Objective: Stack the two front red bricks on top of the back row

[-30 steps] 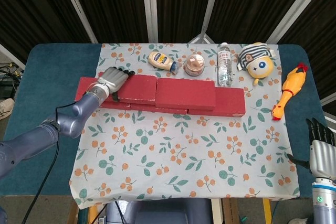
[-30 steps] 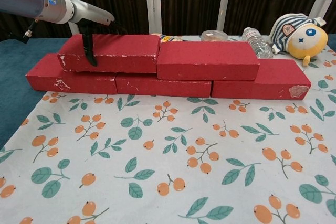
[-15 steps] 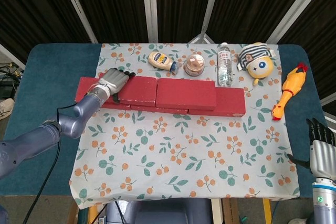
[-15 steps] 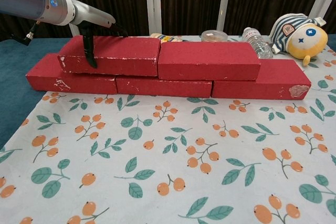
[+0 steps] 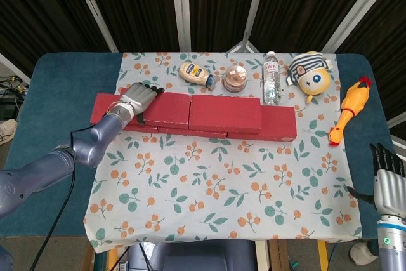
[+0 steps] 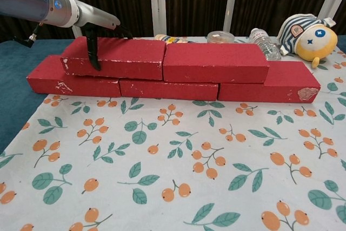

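Where it tops the bottom row, chalky scuffed upper-left brick (image 6: 116, 58) in left hand (image 5: 136, 99) fingers' grasp

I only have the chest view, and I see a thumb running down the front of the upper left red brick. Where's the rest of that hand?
Observer: The left hand lies across the top of the upper left red brick at its left end, with its fingers reaching toward the back edge.
Operator: And the right hand? I see none of it.
Observer: The right hand is at the front right, just off the floral cloth, fingers apart and holding nothing.
Operator: Anything out past the striped plush toy?
Observer: A yellow rubber chicken lies at the cloth's right edge.
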### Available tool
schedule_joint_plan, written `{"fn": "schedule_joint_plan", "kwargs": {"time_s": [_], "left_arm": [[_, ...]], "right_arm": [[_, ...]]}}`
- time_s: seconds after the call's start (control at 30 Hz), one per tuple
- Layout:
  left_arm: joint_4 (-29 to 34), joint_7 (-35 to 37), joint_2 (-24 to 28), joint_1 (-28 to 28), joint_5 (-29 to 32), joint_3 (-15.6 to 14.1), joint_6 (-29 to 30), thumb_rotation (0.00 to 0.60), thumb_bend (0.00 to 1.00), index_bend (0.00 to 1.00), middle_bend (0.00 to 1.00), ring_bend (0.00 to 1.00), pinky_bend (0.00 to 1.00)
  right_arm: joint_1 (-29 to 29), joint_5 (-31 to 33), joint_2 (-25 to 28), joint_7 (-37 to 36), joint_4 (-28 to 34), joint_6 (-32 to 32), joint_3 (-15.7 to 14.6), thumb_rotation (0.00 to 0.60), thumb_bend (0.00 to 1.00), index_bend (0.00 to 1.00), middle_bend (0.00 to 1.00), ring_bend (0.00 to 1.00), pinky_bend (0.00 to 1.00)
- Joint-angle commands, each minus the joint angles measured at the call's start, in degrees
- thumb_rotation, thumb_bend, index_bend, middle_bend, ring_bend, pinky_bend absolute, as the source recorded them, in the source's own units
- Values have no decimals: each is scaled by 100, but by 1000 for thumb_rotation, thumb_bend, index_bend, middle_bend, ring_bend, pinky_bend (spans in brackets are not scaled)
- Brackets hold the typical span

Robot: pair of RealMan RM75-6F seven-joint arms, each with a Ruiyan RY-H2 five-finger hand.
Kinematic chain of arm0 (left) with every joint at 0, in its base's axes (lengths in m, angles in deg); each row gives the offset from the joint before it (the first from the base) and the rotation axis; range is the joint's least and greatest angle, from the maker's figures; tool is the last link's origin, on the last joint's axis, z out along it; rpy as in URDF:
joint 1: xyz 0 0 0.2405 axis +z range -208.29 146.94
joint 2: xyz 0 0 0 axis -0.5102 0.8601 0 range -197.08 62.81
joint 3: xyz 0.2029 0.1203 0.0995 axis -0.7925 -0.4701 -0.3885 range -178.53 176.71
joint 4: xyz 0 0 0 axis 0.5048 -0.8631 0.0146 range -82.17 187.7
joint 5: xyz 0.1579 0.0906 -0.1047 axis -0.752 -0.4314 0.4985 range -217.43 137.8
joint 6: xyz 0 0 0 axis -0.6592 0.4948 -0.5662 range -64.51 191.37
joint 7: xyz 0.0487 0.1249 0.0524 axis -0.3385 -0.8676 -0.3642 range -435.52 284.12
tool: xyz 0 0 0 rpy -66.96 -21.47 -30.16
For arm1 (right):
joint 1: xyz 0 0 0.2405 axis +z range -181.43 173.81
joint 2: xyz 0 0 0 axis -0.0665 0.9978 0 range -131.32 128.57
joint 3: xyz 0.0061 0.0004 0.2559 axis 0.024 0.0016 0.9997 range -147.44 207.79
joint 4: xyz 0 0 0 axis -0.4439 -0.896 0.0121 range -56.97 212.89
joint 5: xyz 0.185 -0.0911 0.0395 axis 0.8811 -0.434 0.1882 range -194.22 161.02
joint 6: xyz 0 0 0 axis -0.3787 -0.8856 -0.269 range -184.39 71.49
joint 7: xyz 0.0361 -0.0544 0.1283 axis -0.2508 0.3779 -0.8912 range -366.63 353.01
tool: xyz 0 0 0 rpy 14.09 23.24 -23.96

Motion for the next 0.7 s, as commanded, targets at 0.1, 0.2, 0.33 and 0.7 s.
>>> {"fn": "schedule_joint_plan", "kwargs": {"time_s": [0.1, 0.2, 0.33, 0.7], "left_arm": [[-3, 1, -6, 3, 31, -14, 7, 600, 0, 283, 387, 262, 271], [-13, -7, -12, 0, 33, -30, 0, 600, 0, 283, 387, 262, 271], [-46, -1, -41, -5, 44, -28, -1, 600, 0, 283, 387, 262, 271], [-68, 12, -74, -18, 43, -12, -1, 600, 0, 283, 387, 262, 271]], "right_arm": [[-1, 2, 1, -6, 6, -1, 2, 600, 109, 0, 33, 0, 0], [0, 10, 2, -1, 6, 4, 3, 600, 109, 0, 33, 0, 0], [4, 13, 3, 1, 8, 17, 0, 600, 109, 0, 32, 0, 0], [2, 25, 18, -1, 17, 24, 0, 600, 109, 0, 33, 0, 0]]}}
